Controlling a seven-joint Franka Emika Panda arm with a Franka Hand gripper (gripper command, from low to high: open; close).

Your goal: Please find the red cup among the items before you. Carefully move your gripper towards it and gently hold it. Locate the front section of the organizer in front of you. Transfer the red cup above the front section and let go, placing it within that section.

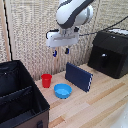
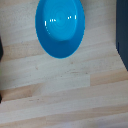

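step: reach for red cup (image 1: pixel 46 80) | cup: upright on surface (image 1: pixel 100 97), between organizer (image 1: pixel 20 95) and blue bowl (image 1: pixel 62 90) | end effector (image 1: pixel 60 51): spread, empty, high above | advice: centre over cup, not bowl, then descend slowly

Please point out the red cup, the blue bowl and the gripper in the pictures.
red cup (image 1: pixel 46 80): exterior view, on its side wall.
blue bowl (image 1: pixel 63 90): exterior view, on its inside.
gripper (image 1: pixel 60 52): exterior view, midway between the blue fingertips.
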